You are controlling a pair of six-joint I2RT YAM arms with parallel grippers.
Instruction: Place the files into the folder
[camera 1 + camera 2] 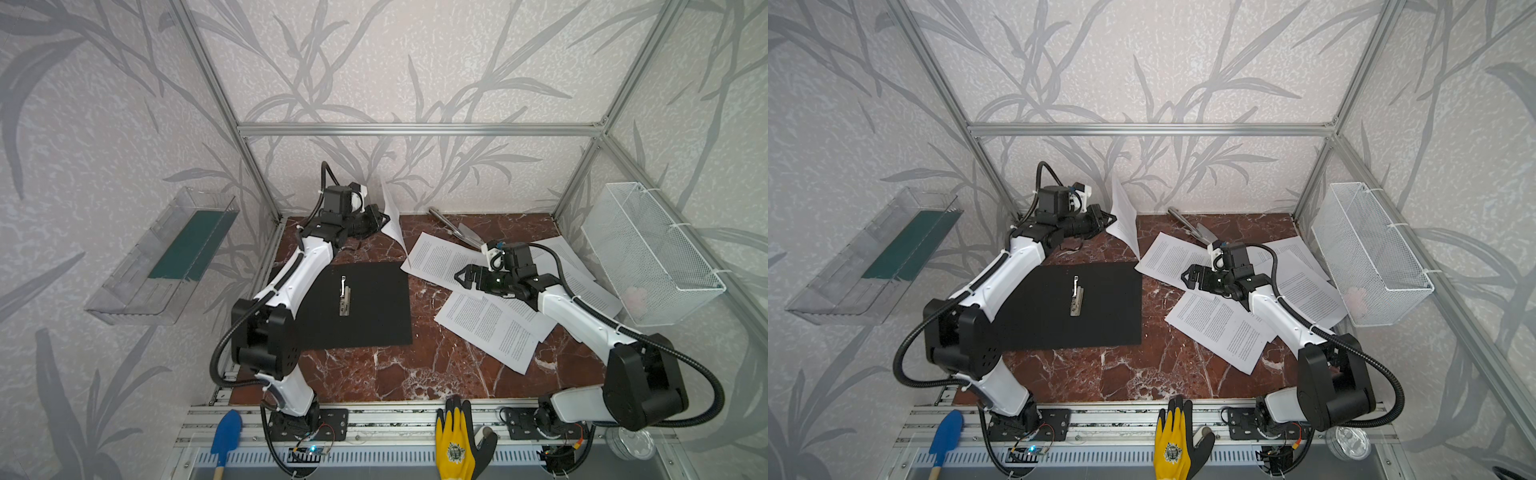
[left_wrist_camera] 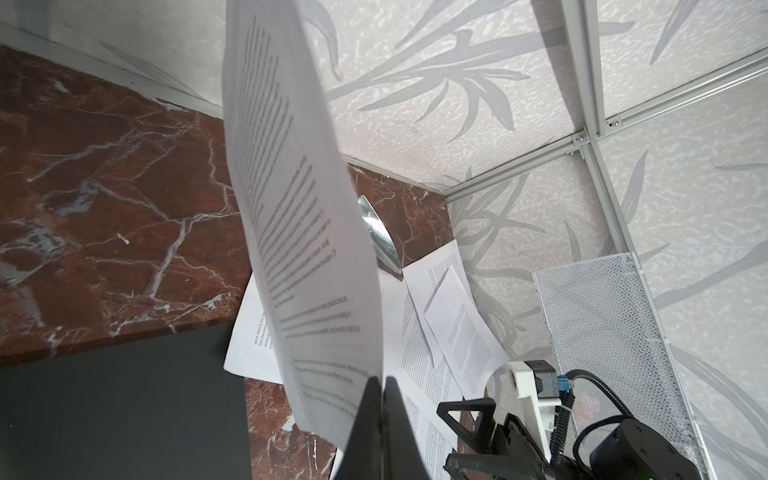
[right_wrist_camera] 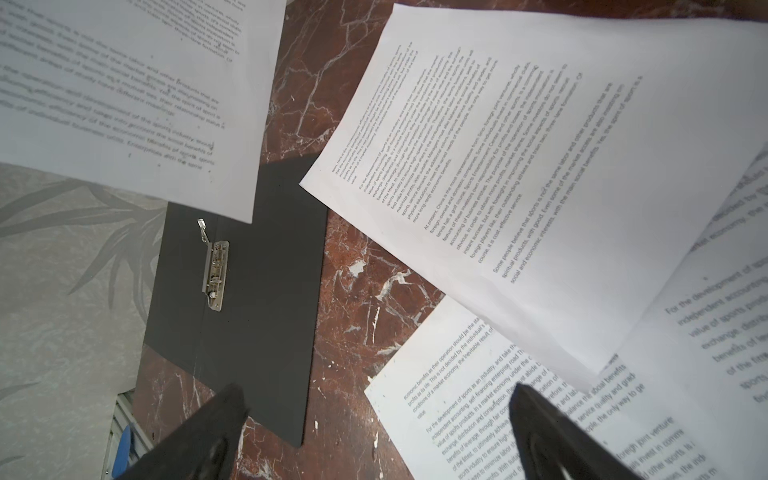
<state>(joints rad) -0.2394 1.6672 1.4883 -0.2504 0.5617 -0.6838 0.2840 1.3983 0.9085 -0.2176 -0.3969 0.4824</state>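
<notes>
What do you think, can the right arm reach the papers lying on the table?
Probably yes. The right end effector hangs open close above the loose papers, and nothing lies between them to block it.

Hidden behind the left arm: left edge of the folder (image 1: 365,307). Hidden under the right arm: parts of the files (image 1: 490,328), print too small to read. Cut off and blurred in the right wrist view: right claw (image 3: 378,395).
</notes>
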